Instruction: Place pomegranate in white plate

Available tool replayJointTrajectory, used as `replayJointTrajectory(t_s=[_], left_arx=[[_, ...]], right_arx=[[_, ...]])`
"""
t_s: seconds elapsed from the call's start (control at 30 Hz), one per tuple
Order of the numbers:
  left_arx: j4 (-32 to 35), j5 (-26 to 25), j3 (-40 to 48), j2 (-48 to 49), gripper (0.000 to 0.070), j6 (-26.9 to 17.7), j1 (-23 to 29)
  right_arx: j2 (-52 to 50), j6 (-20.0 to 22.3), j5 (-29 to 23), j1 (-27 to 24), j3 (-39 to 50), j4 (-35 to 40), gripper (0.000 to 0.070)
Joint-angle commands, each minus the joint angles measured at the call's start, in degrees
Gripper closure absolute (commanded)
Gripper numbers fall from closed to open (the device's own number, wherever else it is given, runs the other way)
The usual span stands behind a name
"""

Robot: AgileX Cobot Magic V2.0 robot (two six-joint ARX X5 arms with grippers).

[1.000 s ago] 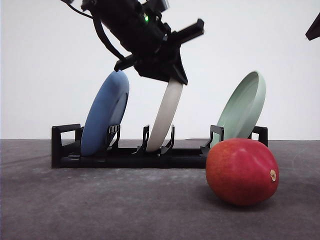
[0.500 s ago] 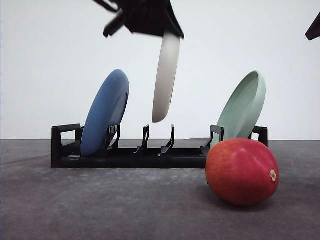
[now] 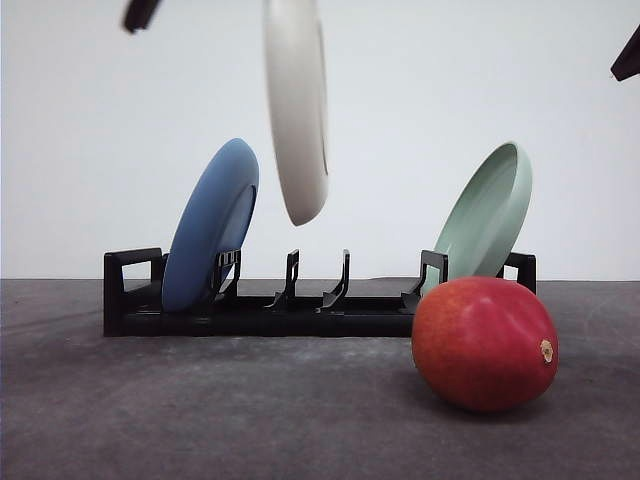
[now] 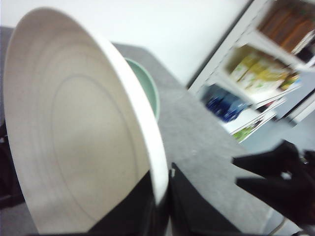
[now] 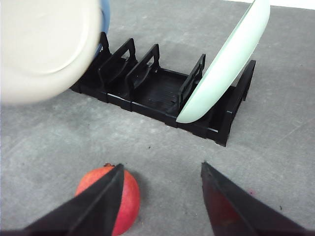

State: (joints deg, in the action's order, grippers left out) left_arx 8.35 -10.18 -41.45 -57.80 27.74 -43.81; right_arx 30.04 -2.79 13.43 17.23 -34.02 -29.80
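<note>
White plate (image 3: 297,110) is in the air, hanging edge-on and near vertical above the black rack (image 3: 300,300), over the gap between the blue plate (image 3: 210,225) and the pale green plate (image 3: 485,215). Left pincer (image 4: 160,209) is clamped on its rim, one finger each side, as the left wrist view shows. Middle rack slots are vacant.

Pomegranate (image 3: 485,343) sits on the tabletop (image 3: 200,410) in front of the rack's right end, just ahead of the green plate, nothing touching it. Right pincer (image 5: 160,196) hovers higher up and off to the right of it, fingers spread apart, fruit not between them.

Look: glossy red skin with orange tinge, rounded, small tan stem spot facing right in the front view.

Handling, my read: firm, fairly heavy for its size, smooth skin so likely slippery, and it will roll if nudged. Best grip across the widest part, fingers either side of the middle, centred so it doesn't squirt out. Plate looks stiff and matte, possibly breakable; a rim-only hold is a long lever, so lay it down gently and flat before the fruit goes in.
</note>
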Motion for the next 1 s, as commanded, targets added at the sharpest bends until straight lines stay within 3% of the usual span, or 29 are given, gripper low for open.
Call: replayJointTrajectory(t_s=[0.0,0.1,0.43,0.73,0.97], left_arx=[[1.8,0.4,2.1,2.2,0.0697,-0.3,-0.8],[-0.4,0.4,5.0,6.1,0.0698,-4.2,-1.5],[-19.7,2.5,5.2,5.2,0.0697,-27.7,-7.1],[-22.5,17.6,4.7,-5.7,0.0697,-41.7,-16.7],[-22.5,26.7,3.6,-16.9,0.0698,-45.2,-21.6]], right_arx=[[0.2,0.5,0.0,0.3,-0.9,0.2,0.0387],[0.2,0.5,0.0,0.3,-0.9,0.1,0.0387],[0.2,0.2,0.0,0.3,-0.9,-1.4,0.0387],[0.2,0.2,0.0,0.3,-0.9,-1.6,0.0387],[0.2,0.2,0.0,0.3,-0.9,-1.6,0.0387]])
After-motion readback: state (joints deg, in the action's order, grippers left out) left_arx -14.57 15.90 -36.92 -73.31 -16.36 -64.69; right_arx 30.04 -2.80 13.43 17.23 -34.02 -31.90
